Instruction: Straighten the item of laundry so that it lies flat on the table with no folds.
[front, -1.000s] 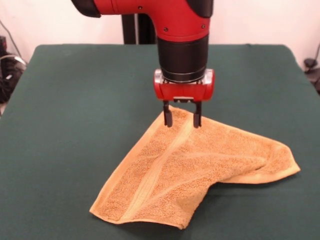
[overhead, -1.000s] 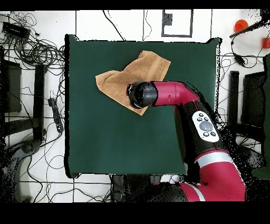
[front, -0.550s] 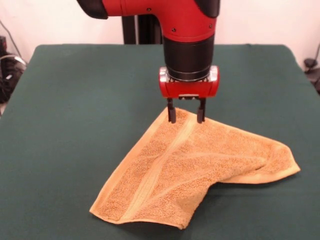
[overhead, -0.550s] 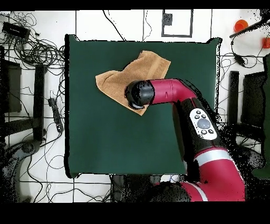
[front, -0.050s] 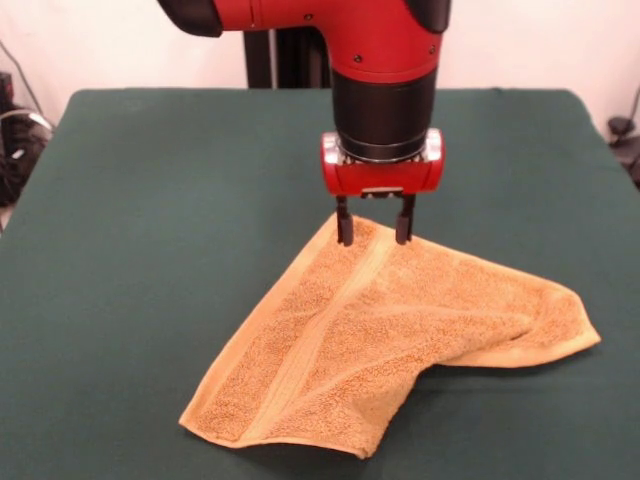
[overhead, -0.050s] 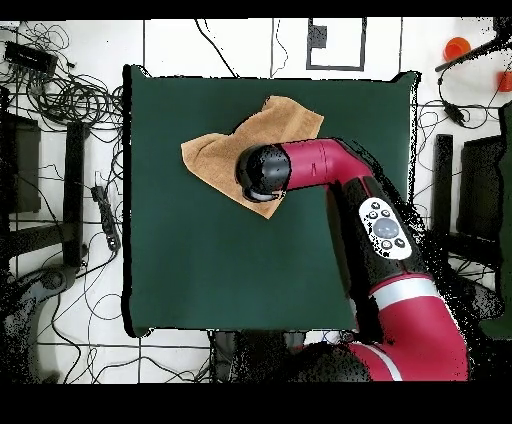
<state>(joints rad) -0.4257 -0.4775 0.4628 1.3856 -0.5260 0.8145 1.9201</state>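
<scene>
Worktop (front, -0.050s: 150, 200) in dark green cloth carries the golden-orange towel (front, -0.050s: 400, 340), which lies crumpled with a fold along its right part, toward the near side in the front view. Tool (front, -0.050s: 374, 232) hangs released, fingers spread, tips above and just right of the towel's far corner.

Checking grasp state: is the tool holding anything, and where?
Nothing held. The tool is open, its tips above and just right of the far corner of the towel, which lies folded on the table.
</scene>
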